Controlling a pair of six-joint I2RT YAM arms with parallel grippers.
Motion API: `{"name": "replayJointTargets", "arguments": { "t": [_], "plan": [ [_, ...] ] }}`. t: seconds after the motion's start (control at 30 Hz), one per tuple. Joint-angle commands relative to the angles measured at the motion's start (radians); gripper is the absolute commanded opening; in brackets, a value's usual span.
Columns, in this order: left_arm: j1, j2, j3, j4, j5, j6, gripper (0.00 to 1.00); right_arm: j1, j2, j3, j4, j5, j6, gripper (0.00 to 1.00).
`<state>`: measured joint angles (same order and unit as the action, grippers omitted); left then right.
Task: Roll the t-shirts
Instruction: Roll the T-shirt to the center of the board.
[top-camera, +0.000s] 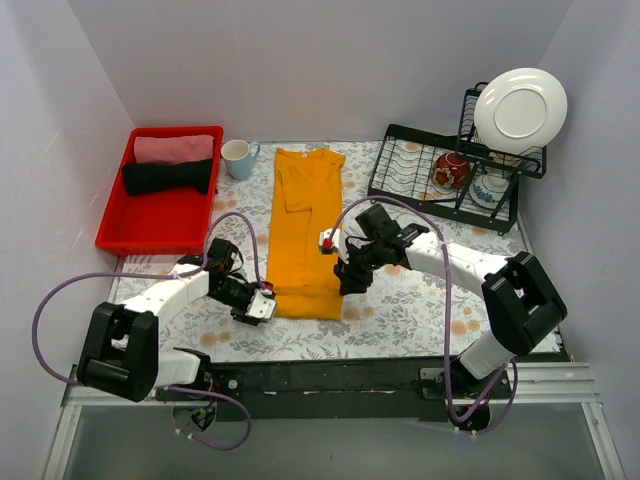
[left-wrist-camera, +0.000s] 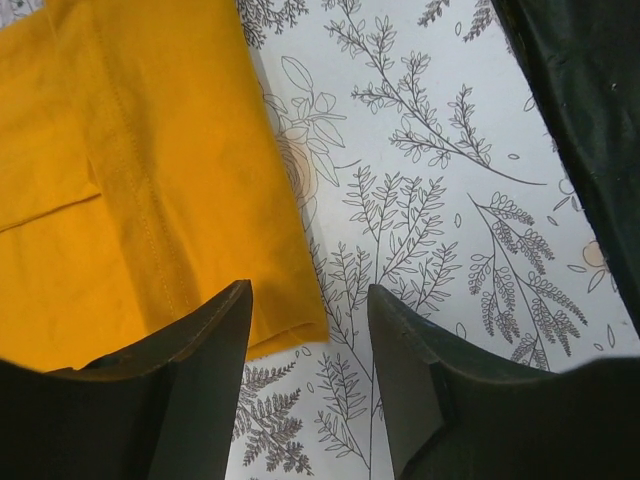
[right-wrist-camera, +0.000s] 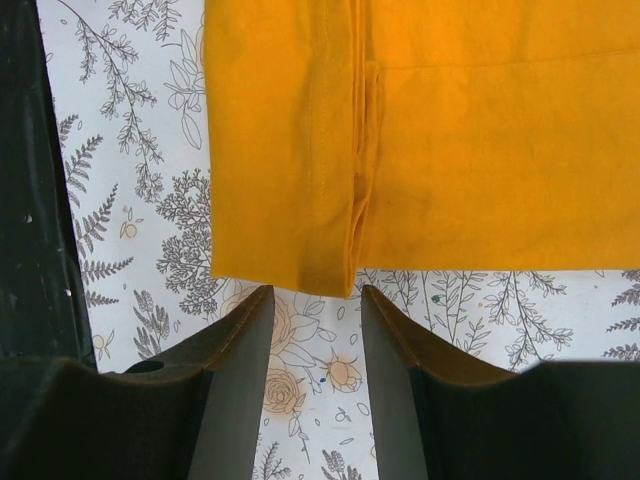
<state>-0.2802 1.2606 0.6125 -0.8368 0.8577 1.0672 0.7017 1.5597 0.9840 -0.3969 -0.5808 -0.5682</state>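
Observation:
The orange-yellow t-shirt (top-camera: 305, 230) lies folded into a long narrow strip down the middle of the floral cloth, neck end far, hem near. My left gripper (top-camera: 262, 305) is open at the hem's near left corner. In the left wrist view the t-shirt (left-wrist-camera: 150, 180) has its corner just between my left gripper's (left-wrist-camera: 308, 300) open fingers, low over the cloth. My right gripper (top-camera: 350, 280) is open at the strip's near right edge. In the right wrist view the t-shirt (right-wrist-camera: 450, 150) has a folded corner just ahead of my right gripper (right-wrist-camera: 316, 300).
A red tray (top-camera: 150, 215) at the back left holds a pink rolled cloth (top-camera: 173, 148) and a black one (top-camera: 168, 176). A pale mug (top-camera: 238, 158) stands beside it. A black dish rack (top-camera: 400, 175) with a white plate (top-camera: 520, 108) and bowls stands back right.

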Motion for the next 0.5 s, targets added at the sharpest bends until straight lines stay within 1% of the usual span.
{"name": "replayJointTargets", "arguments": {
  "t": [0.0, 0.13, 0.17, 0.23, 0.27, 0.37, 0.47],
  "plan": [
    [-0.020, 0.032, 0.010, 0.062, -0.016, 0.034, 0.48, -0.004, 0.033, 0.022, 0.041, -0.033, 0.022, 0.48],
    [-0.031, 0.057, -0.014, 0.106, -0.040, 0.060, 0.46, -0.016, 0.048, 0.039, 0.033, -0.030, 0.021, 0.48],
    [-0.037, 0.062, -0.025, 0.113, -0.051, 0.075, 0.44, -0.019, 0.051, 0.041, 0.020, -0.033, 0.018, 0.48],
    [-0.043, 0.068, -0.036, 0.126, -0.094, 0.086, 0.39, -0.030, 0.056, 0.042, 0.000, -0.034, 0.002, 0.48],
    [-0.045, 0.075, -0.042, 0.128, -0.106, 0.089, 0.35, -0.033, 0.053, 0.041, -0.016, -0.033, -0.002, 0.48],
    [-0.047, 0.083, -0.052, 0.117, -0.146, 0.088, 0.29, -0.042, 0.031, 0.027, -0.014, -0.022, -0.016, 0.48],
    [-0.045, 0.079, -0.060, 0.110, -0.157, 0.068, 0.15, -0.048, -0.009, 0.013, -0.010, -0.027, -0.054, 0.48]
  ]
}}
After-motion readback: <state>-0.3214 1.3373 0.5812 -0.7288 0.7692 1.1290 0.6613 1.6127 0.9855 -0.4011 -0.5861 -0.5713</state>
